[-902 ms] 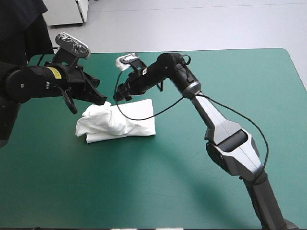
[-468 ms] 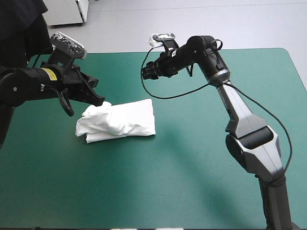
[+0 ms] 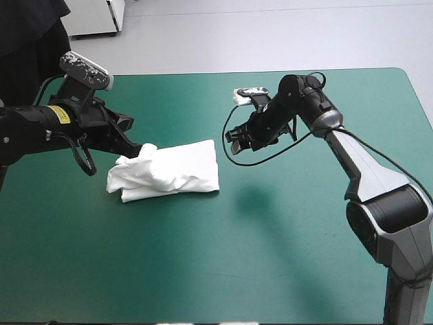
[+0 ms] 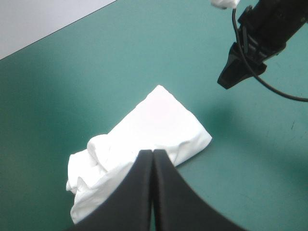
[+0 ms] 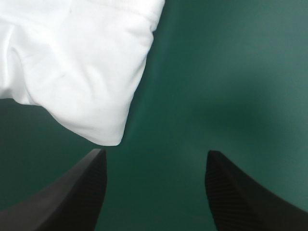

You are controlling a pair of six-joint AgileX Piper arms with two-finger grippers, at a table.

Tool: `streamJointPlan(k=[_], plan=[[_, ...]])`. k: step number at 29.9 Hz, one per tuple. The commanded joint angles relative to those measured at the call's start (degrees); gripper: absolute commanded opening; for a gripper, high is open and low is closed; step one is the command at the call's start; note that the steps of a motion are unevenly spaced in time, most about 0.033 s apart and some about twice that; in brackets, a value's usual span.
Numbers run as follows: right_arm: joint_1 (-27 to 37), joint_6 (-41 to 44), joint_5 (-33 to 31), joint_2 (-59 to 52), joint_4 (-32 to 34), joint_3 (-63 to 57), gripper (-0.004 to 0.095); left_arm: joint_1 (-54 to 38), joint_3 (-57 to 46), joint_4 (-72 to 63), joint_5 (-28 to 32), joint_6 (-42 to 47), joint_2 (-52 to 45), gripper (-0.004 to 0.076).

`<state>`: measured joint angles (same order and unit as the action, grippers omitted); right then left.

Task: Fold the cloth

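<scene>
Bright light blows out the T-shirt (image 4: 163,115), soft shadows on the teal-green cover (image 3: 203,264).

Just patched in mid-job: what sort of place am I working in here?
Most likely a robotics lab test bench rather than a home. A table with a plain teal-green cover, two robot arms ending in the left gripper and right gripper, and a lone white T-shirt bundle between them.

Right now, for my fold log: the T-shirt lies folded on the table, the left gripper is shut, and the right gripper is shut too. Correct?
Not quite: the right gripper is open, fingers apart, as the right wrist view shows. The T-shirt does lie folded on the table, and the left gripper is shut.
</scene>
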<state>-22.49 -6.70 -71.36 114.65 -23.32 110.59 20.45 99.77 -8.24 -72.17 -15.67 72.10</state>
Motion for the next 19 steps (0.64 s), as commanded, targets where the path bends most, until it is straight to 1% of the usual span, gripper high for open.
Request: streamJointPlan(k=[1,4,9,19], plan=[[0.31,-2.14,-0.23,-0.87,-3.65,0.47,0.0564,-0.02,1.29,-1.29,-1.55,0.58,-1.57,-0.0022],[0.31,-3.90,0.67,1.62,-6.12,0.47,0.0564,-0.02,1.29,-1.38,-1.55,0.58,-1.57,-0.0022],[0.31,-7.11,2.18,4.61,-12.14,0.96,0.0564,-0.02,1.29,-1.50,-1.55,0.58,-1.57,-0.0022],[0.31,-8.34,2.17,10.80,-17.75,7.48,0.0564,-0.02,1.29,-1.91,-1.55,0.58,-1.57,-0.0022]])
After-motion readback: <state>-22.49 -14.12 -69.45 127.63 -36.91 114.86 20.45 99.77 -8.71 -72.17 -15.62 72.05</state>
